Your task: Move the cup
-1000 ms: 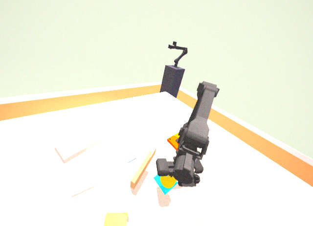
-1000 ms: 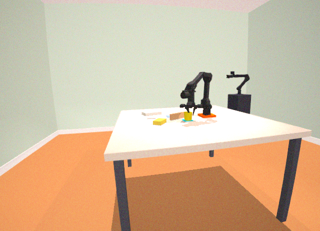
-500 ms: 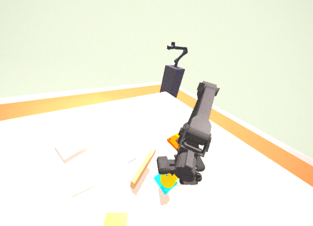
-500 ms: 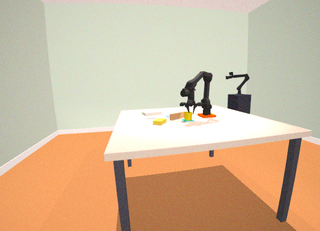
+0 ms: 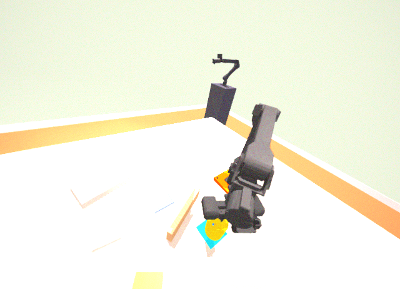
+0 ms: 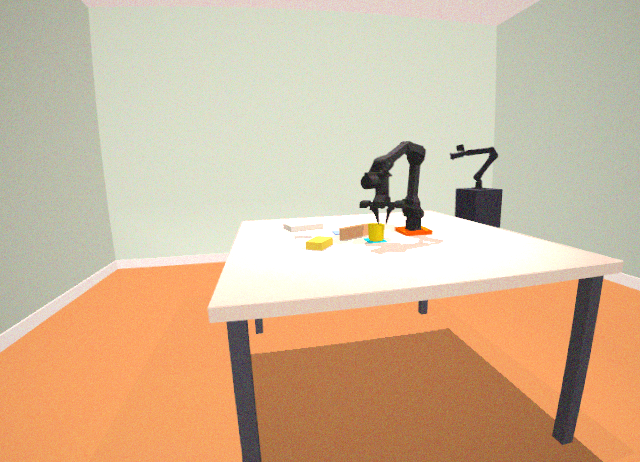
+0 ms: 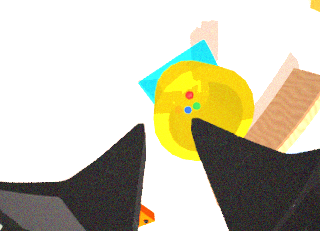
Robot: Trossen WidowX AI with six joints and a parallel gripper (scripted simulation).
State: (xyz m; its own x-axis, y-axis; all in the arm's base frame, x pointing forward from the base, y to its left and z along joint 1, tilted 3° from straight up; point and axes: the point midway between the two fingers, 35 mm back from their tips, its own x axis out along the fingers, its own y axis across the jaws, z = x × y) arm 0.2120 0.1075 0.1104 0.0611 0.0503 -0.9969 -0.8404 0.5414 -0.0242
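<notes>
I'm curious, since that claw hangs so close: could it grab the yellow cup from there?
Probably yes. The gripper hangs open right above the cup, one finger either side of its near wall, and nothing lies between. The block stands beside the cup, off the path.

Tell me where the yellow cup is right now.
The yellow cup stands upright on the cyan pad, beside the tan block, just below the open gripper.
</notes>
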